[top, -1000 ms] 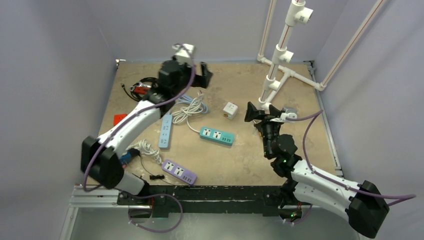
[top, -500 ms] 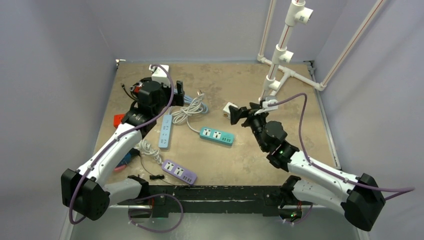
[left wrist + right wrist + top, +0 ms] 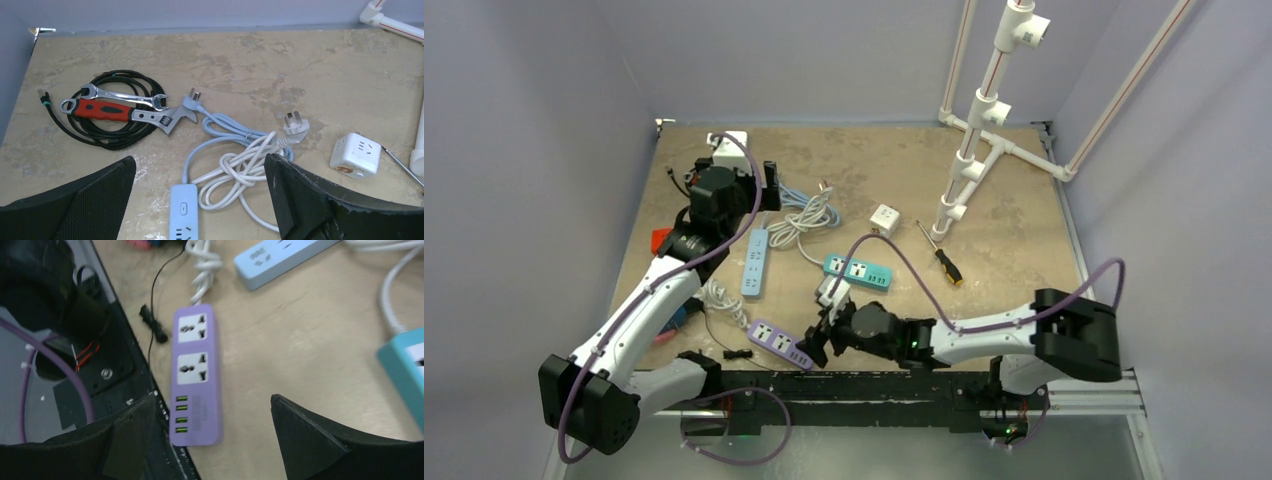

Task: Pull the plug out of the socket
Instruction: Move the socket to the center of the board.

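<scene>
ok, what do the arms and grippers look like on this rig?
Both the left arm and right arm have white link shells with black joint housings and a purple cable looping outside. The left gripper and right gripper are matte black, each with two broad wedge-shaped fingers.

Fig. 1. We see 3 power strips lying flat on the desk (image 3: 1004, 260), faces up: a purple strip (image 3: 196, 375) at the near edge, with 2 sockets and 4 USB ports unoccupied; a light blue strip (image 3: 755, 262); a teal strip (image 3: 858, 270). A white cube socket (image 3: 356, 155) stands apart. A blue-grey plug (image 3: 192, 100) and a white plug (image 3: 296, 123) lie loose, prongs bare, on tangled cords.
</scene>
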You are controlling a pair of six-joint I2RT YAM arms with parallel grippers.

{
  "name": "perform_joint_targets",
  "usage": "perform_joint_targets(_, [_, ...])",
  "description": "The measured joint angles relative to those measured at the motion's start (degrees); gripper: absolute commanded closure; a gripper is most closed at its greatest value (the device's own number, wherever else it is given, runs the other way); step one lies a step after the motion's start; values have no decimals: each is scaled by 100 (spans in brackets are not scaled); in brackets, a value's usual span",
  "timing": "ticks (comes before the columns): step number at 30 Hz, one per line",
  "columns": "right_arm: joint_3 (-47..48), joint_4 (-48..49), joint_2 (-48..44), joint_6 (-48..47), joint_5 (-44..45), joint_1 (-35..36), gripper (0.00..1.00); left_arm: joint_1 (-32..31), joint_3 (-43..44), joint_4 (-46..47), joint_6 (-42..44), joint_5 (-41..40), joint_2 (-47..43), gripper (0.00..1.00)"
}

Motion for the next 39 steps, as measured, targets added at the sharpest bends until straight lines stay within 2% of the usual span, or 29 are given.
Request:
perform_joint_targets(6, [619,61,1128,133,251,627,11,120,-13,55,0,-17,-37,1])
perform_joint_targets(14, [1294,-9,2225,275,448,748,11,144,-72,72,4,4,-68,1])
perform_joint_targets(23, [1899,-505,2898,520,767,824,11,144,-83,83,42,17,-151,1])
perform_joint_targets(25, [2052,-560,3008,533,859,824,20,144,-85,83,44,24,-188,1])
perform_joint_targets(27, [2096,-568,3053,581,931,824,20,144,-87,85,44,22,-216,1])
perform_joint_targets(28, [2096,-570,3056,627,970,824,33,144,-87,85,42,22,-223,1])
perform_joint_targets(30, [2096,-640,3042,678,1073,824,40,144,-87,85,42,24,-227,1])
perform_joint_targets(35, [1725,-848,2684,807,1228,658,66,144,-87,85,42,28,-229,1])
perform_joint_targets(39, [966,-1073,1888,1036,1143,197,68,144,-120,87,39,52,-280,1])
